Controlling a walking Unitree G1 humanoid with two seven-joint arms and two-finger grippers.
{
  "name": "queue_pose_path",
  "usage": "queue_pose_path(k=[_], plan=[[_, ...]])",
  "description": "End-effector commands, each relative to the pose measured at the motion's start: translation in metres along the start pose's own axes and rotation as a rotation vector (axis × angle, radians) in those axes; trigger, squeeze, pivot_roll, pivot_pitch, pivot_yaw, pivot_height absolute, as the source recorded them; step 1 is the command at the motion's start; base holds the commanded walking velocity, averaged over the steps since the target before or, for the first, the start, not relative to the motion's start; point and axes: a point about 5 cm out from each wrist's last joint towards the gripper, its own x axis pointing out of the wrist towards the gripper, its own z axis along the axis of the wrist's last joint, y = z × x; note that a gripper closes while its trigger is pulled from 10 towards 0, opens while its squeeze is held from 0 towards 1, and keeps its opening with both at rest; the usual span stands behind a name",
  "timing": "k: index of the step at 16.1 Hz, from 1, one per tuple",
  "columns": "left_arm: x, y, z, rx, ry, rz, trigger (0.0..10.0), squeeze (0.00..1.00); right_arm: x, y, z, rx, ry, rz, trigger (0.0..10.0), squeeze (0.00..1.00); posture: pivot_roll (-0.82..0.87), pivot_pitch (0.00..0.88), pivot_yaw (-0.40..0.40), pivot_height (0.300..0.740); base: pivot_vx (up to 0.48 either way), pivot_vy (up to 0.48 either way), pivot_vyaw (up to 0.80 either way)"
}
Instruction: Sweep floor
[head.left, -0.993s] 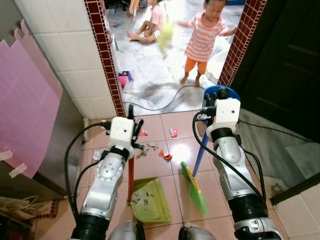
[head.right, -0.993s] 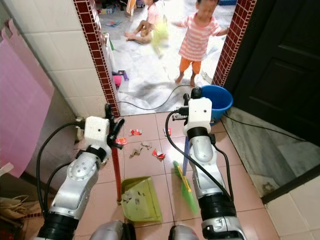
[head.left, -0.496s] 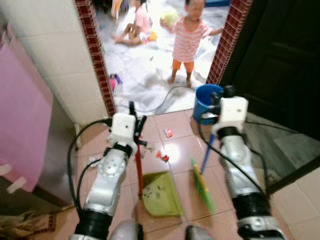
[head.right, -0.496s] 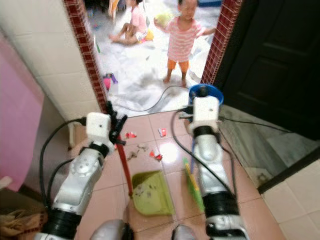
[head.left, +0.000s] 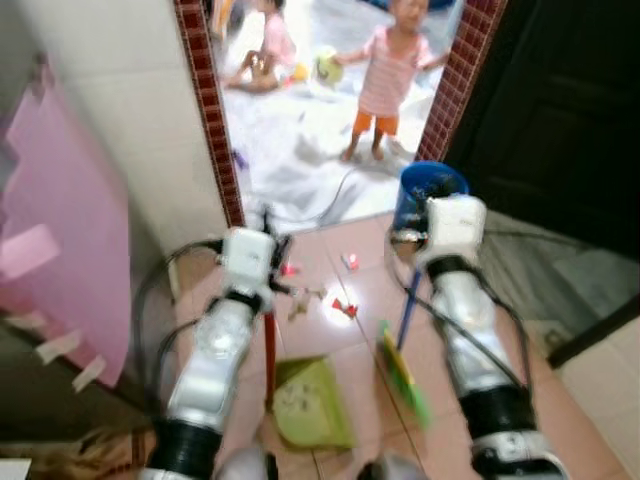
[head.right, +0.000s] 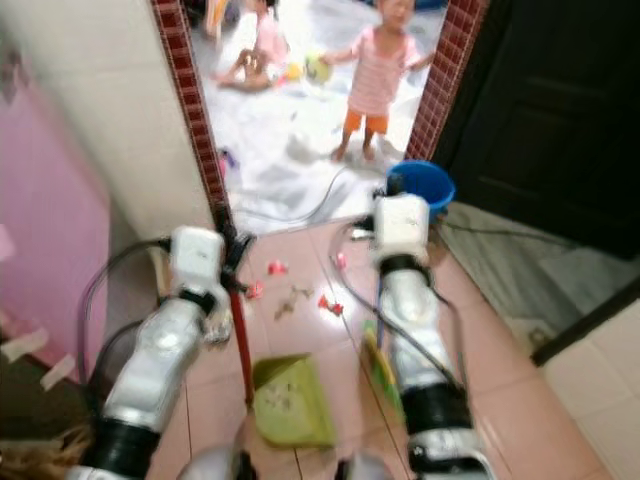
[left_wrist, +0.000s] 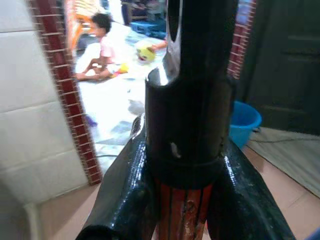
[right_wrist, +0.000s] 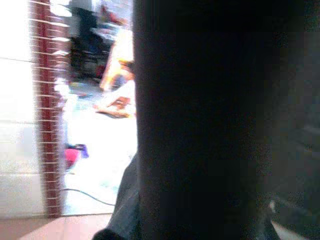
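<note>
My left gripper (head.left: 272, 232) is shut on the top of the dustpan's red upright handle (head.left: 268, 345). In the left wrist view both black fingers (left_wrist: 120, 195) clamp the red handle (left_wrist: 184, 210) below its black cap. The green dustpan (head.left: 310, 408) rests on the pink floor tiles and holds some debris. Over on the other side, my right gripper (head.left: 412, 232) is shut on the blue broom handle (head.left: 407, 312), whose green head (head.left: 402, 378) touches the floor beside the pan. Red and pale scraps (head.left: 344, 305) lie on the tiles ahead of both tools.
A blue bucket (head.left: 428, 185) stands at the doorway's right brick post. A cable (head.left: 345, 190) crosses the threshold. Beyond it a child stands (head.left: 392, 75) and another sits (head.left: 265, 45). A pink sheet (head.left: 70, 250) hangs on the left; a dark door (head.left: 560, 110) is on the right.
The whole picture has shifted and blurred, so the camera moved. Both grippers keep their hold on the dustpan handle and the broom. The standing child has shifted a little in the doorway.
</note>
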Motion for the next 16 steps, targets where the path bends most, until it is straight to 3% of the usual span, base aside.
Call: queue_pose_path(k=[1, 11, 16], plan=[[0.004, -0.004, 0.015, 0.026, -0.07, -0.005, 10.0, 0.0, 0.004, -0.004, 0.011, 0.019, -0.057, -0.01, 10.0, 0.0, 0.0, 0.0, 0.024, 0.74, 0.0, 0.0, 0.0], [0.005, 0.0, 0.01, 0.032, -0.048, 0.041, 10.0, 0.0, 0.004, 0.002, 0.011, 0.049, -0.064, 0.037, 10.0, 0.0, -0.01, 0.0, 0.022, 0.74, 0.0, 0.0, 0.67], [0.004, 0.009, 0.009, 0.018, -0.046, 0.086, 10.0, 0.0, 0.003, 0.003, 0.009, 0.072, -0.049, 0.035, 10.0, 0.0, -0.01, 0.0, 0.022, 0.74, 0.0, 0.0, 0.0]])
